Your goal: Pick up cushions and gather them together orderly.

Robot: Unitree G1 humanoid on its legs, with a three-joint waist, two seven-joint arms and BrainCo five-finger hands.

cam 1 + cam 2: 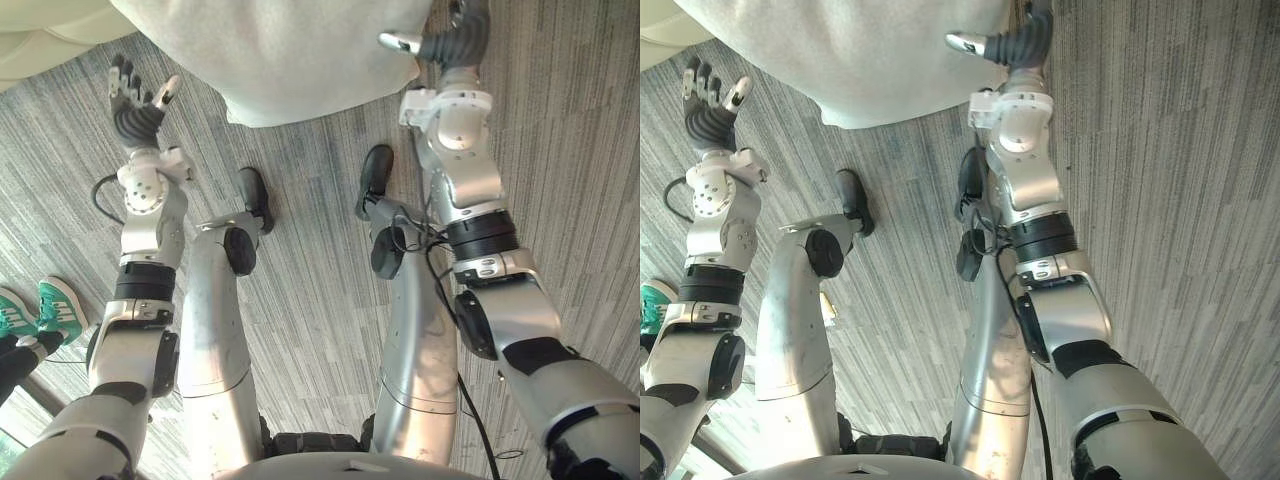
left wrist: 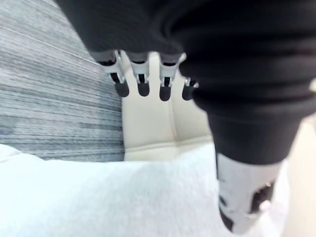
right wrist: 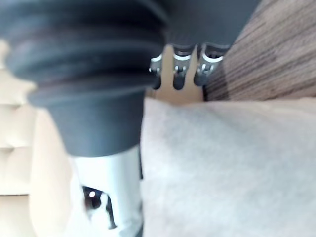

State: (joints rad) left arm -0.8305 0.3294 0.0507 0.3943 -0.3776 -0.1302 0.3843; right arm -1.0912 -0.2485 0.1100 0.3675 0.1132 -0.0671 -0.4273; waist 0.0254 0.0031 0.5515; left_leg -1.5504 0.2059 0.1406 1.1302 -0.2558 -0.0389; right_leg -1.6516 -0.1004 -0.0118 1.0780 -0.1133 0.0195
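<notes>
A large pale grey cushion (image 1: 300, 50) fills the top middle over the carpet, its upper part against a cream sofa (image 1: 40, 35). My right hand (image 1: 455, 40) is at the cushion's right corner. Its thumb lies across the cushion's edge, and its straight fingers (image 3: 180, 74) reach past the cushion (image 3: 232, 168) toward the sofa. My left hand (image 1: 135, 105) is raised off the cushion's left edge, open, with nothing in it. Its fingers (image 2: 143, 84) are over the carpet left of the cushion (image 2: 98, 197), pointing toward the sofa's front (image 2: 153, 123).
Grey striped carpet (image 1: 580, 150) spreads around and to the right. A person's green and white shoes (image 1: 45, 310) stand at the lower left, close to my left arm.
</notes>
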